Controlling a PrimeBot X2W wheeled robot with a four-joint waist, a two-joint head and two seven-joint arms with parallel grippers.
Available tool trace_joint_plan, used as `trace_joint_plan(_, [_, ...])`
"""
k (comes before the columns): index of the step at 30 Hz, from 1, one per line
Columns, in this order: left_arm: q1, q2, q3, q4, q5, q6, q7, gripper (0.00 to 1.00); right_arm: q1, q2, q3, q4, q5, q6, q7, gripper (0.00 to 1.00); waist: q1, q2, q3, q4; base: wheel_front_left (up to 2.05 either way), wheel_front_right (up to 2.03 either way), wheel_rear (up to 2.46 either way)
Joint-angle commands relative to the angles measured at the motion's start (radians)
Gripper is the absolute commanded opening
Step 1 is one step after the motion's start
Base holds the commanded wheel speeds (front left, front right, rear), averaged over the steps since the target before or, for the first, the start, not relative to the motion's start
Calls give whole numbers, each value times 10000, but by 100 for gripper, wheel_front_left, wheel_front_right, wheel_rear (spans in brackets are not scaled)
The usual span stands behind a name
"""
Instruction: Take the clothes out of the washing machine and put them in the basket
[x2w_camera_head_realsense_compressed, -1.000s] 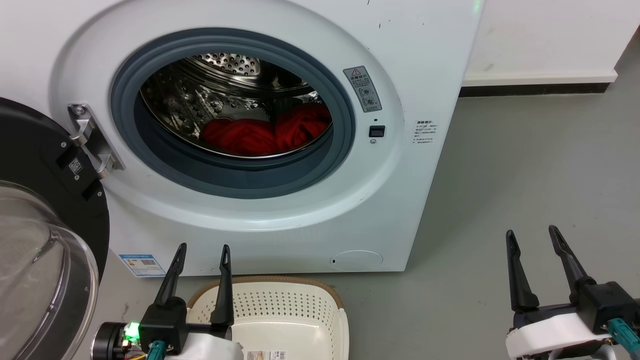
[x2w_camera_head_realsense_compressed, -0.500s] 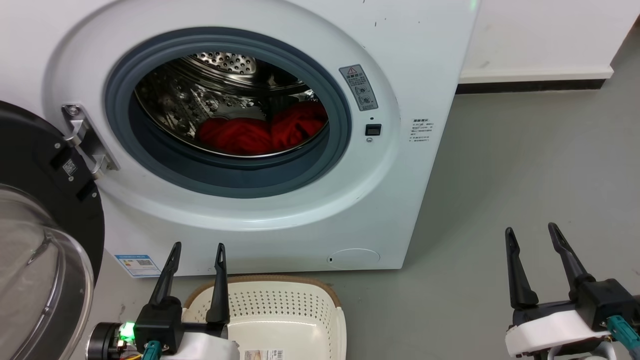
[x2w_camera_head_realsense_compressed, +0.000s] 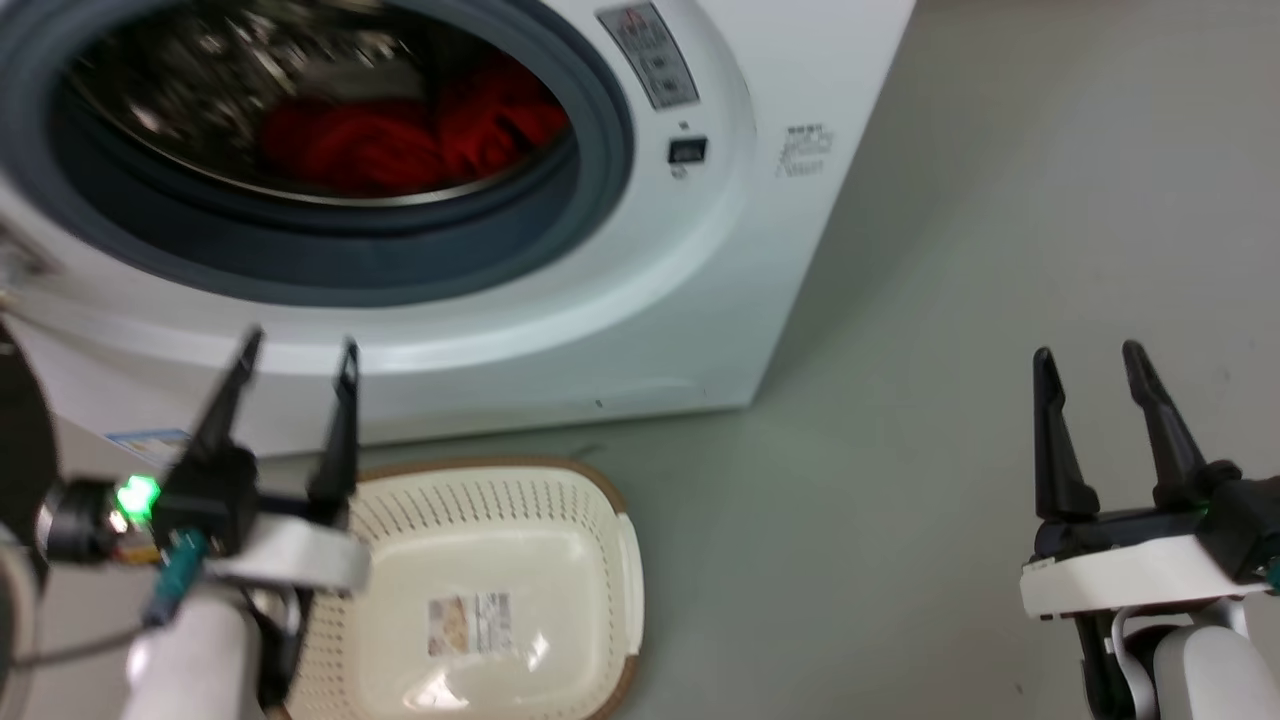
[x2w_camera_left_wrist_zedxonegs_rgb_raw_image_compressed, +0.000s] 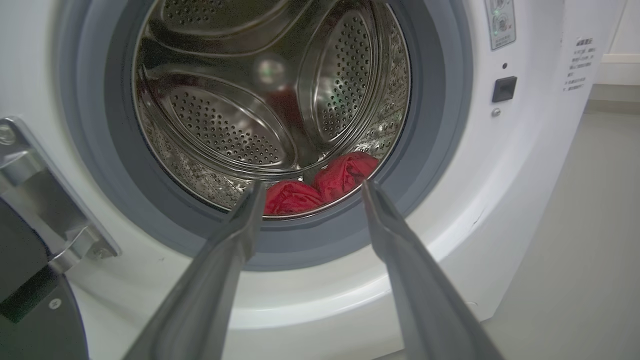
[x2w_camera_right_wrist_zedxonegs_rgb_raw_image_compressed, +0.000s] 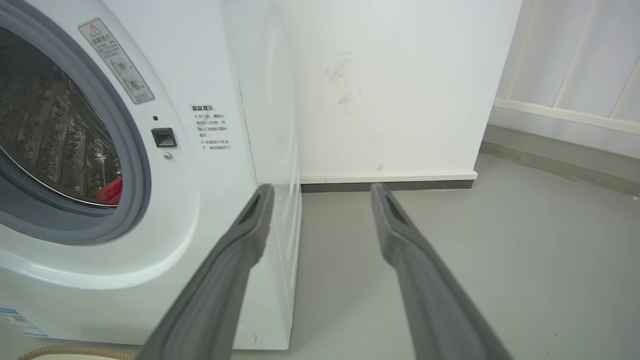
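- The clothes (x2w_camera_head_realsense_compressed: 400, 140) are a red heap low in the shiny drum (x2w_camera_left_wrist_zedxonegs_rgb_raw_image_compressed: 240, 115) of the washing machine (x2w_camera_head_realsense_compressed: 700, 280), near 11 o'clock in the head view. None are out yet.
- The basket (x2w_camera_head_realsense_compressed: 470, 467) sits on the floor just in front of the machine, near 7 o'clock. It has no clothes in it.
- The left claw (x2w_camera_head_realsense_compressed: 300, 340) is at 8 o'clock, spread wide and holding nothing. In its wrist view the red heap sits between its two fingers, far ahead.
- The right claw (x2w_camera_head_realsense_compressed: 1088, 350) is at 4 o'clock over bare floor (x2w_camera_head_realsense_compressed: 900, 450). It is spread wide too, with nothing in it.
- The left claw may bump the grey ring (x2w_camera_left_wrist_zedxonegs_rgb_raw_image_compressed: 435, 125) if it goes in too low.
- It may pinch just one piece and leave the rest behind.
- A hanging piece may catch on the ring. It may also fall on the floor beside the basket if the claw lets go too soon.
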Motion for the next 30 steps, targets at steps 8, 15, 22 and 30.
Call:
trace_joint_plan(8, [-4576,1991,-583,2360,-391,-483,860,100,-786,-1,240,-275,484,-7,-23,100,-1,0,3203,-1232,0,0,0])
trace_joint_plan(15, [-8697,2883,-1228,3732,-460,-488,3973,100,-1363,8,394,-625,1066,-7,-25,100,-1,0,4654,-1616,0,0,0])
trace_joint_plan(22, [-12226,4016,-2759,5138,-753,-494,6652,100,-1690,7,940,-1082,1608,-7,-23,100,-1,0,5740,-2238,0,0,0])
trace_joint_plan(30, [-14745,4862,-3916,6516,-1485,-496,9057,100,-1604,7,1467,-1090,1989,-7,-23,100,-1,0,6481,-2798,0,0,0])
